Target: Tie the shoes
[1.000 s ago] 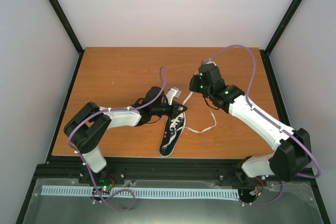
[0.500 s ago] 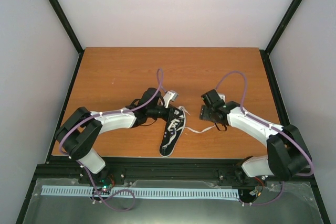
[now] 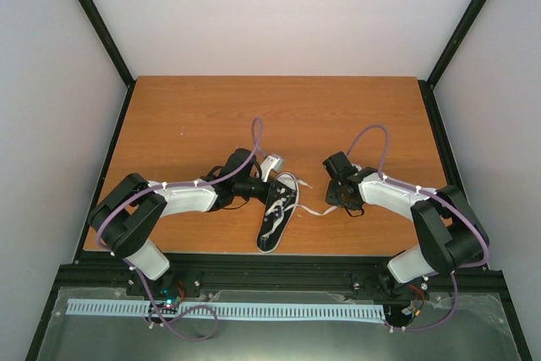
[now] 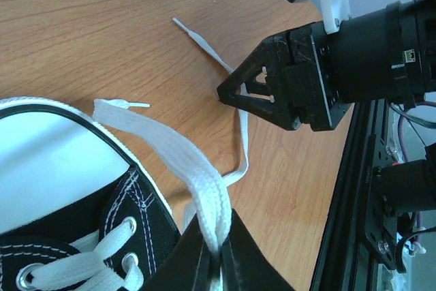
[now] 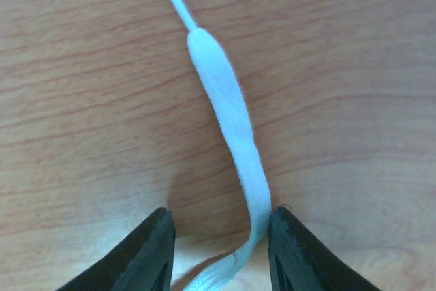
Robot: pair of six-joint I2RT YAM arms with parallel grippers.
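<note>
The black sneaker (image 3: 277, 213) with white edging lies near the table's front edge, toe away from me; its white toe cap and eyelets show in the left wrist view (image 4: 75, 243). My left gripper (image 3: 270, 188) is at the shoe's toe end, shut (image 4: 216, 242) on a flat white lace (image 4: 163, 144) that rises from the shoe. The other lace (image 3: 317, 209) trails right across the table. My right gripper (image 3: 331, 196) is down on the table, open (image 5: 219, 236), its jaws on either side of that lace (image 5: 228, 100). The lace touches the right finger (image 5: 300, 250). The right gripper also shows in the left wrist view (image 4: 272, 90).
The wooden table (image 3: 203, 116) ends at a black frame rail (image 3: 279, 264) just in front of the shoe; the rail shows in the left wrist view (image 4: 347, 189). White walls and black posts enclose the back and sides.
My right arm has swung down and toward the shoe, from raised at the back to low over the loose lace. My left gripper has drawn slightly left, still holding its lace.
</note>
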